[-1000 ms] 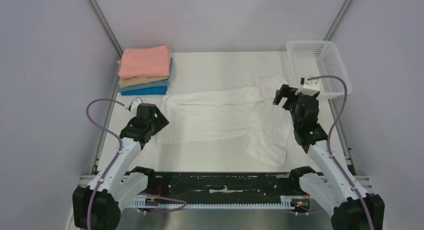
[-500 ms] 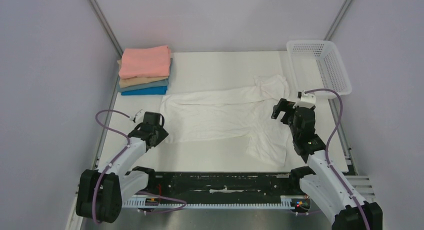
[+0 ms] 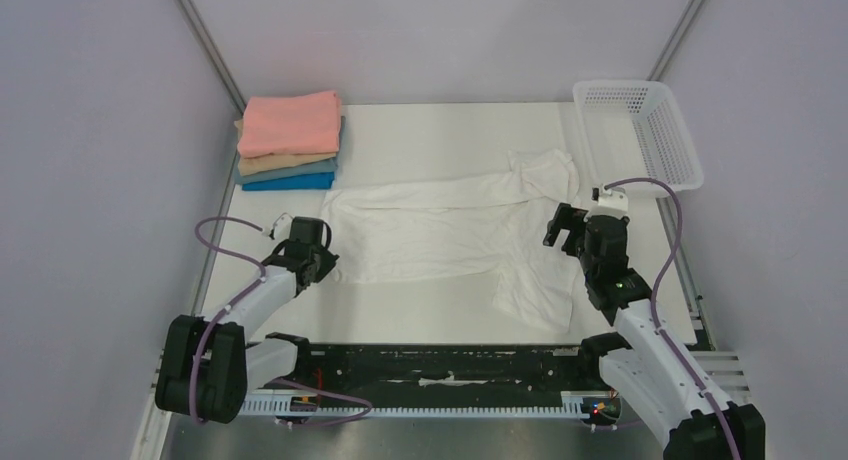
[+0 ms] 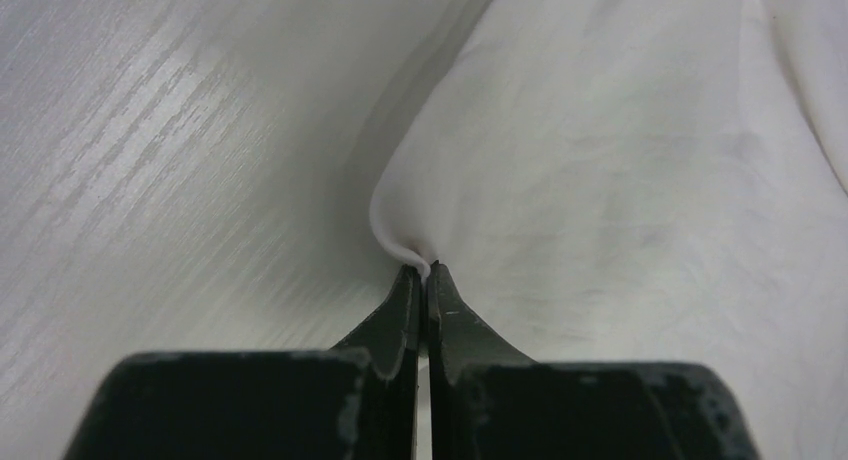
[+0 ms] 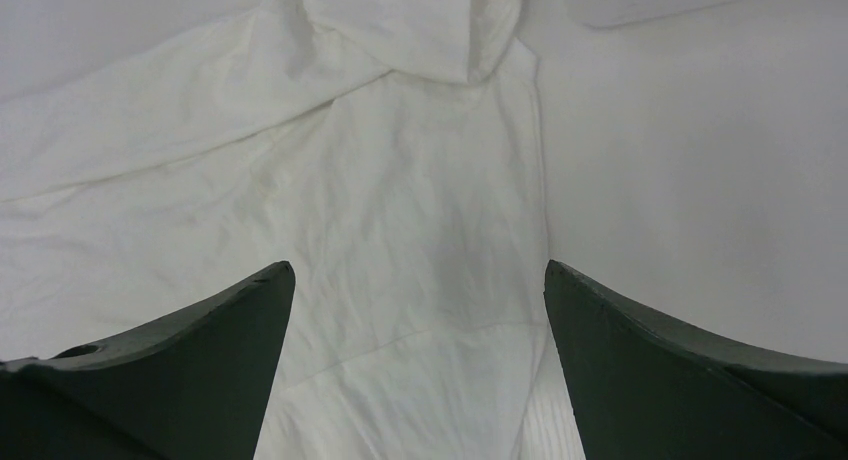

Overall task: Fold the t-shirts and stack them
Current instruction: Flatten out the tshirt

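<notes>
Left wrist: left fingers (image 4: 396, 315) pinch white t-shirt (image 4: 610, 170) edge.

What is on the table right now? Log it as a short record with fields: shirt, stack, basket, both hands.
white t-shirt: spread across mid-table, wrinkled, not yet a folded rectangle
left hand: shut, pinching the shirt's near-left edge
right hand: open wide over the shirt's right part, gripping nothing
folded stack: far left corner; salmon pink on top, then tan, grey-blue, bright blue
basket: white mesh, far right corner, apart from the shirt
</notes>
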